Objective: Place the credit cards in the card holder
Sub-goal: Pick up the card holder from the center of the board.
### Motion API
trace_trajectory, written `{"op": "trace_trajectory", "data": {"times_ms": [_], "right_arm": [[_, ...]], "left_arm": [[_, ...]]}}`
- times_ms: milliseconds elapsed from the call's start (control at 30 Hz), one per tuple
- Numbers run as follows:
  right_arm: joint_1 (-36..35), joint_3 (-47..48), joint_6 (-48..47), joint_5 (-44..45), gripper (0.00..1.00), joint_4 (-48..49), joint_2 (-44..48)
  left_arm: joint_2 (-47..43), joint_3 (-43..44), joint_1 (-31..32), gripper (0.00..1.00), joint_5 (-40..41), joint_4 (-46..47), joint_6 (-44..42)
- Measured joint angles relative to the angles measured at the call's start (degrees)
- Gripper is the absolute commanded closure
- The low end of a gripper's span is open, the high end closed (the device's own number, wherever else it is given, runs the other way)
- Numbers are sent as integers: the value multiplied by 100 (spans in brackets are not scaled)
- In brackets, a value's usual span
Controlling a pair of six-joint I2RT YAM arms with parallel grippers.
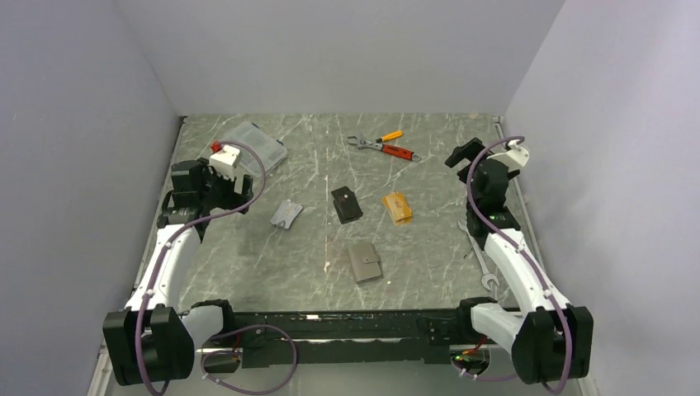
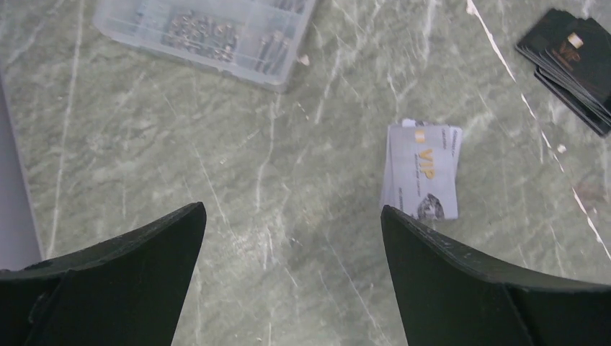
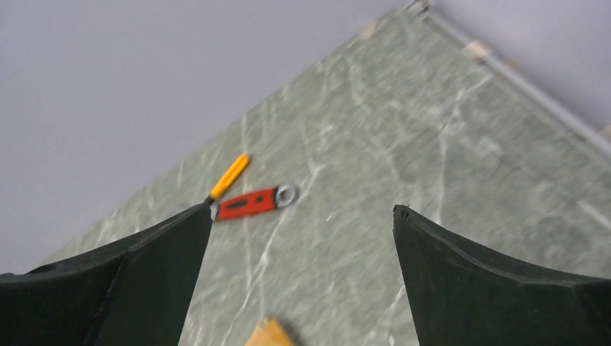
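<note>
Cards lie in three short stacks across the middle of the green marbled table point(image 1: 429, 272). None is yet in the small taupe-grey leather-like card holder point(image 1: 364, 261), which sits nearer my bases, about midway between my two arms. From above it looks folded shut, though it is too small there for me to be sure.

My left gripper point(image 2: 292, 216) hangs over bare tabletop, black fingers spread wide with nothing between them. My right gripper point(image 3: 302, 213) is spread just as wide and equally empty, raised and aimed toward the far corner, past the orange-handled wrench and pliers point(image 3: 248, 202).

What matters is on my left side. The silvery-grey plastic credit cards point(image 2: 422, 170) lie ahead and to the right, just beyond the tip of my right-hand finger, with their long axis running roughly away from me in the wrist view. The black credit cards point(image 2: 573, 65) are farther right, and the orange-gold credit cards point(image 1: 397, 207) lie nearer my right arm. The clear plastic compartment box point(image 2: 209, 32) sits ahead on the left. I judge the left arm best placed for the grey stack: shift right, then close across its short side.
</note>
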State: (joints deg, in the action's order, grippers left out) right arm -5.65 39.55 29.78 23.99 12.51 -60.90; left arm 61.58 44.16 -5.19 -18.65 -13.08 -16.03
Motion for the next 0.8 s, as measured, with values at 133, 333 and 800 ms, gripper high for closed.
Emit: {"op": "trace_trajectory", "data": {"times_ms": [133,333,800], "right_arm": [[-568,238,195,-337,0,-990,101],[-3016,549,87,-24,0,-2273,-286],[-5265,-114,813,-660,1,-3215,-664]], "left_arm": [[-103,0,107,1,-133,-431,-177],[-251,70,876,1,-424,-1246,-476],[-409,76,1674,1,-1038,-1722,-101]]}}
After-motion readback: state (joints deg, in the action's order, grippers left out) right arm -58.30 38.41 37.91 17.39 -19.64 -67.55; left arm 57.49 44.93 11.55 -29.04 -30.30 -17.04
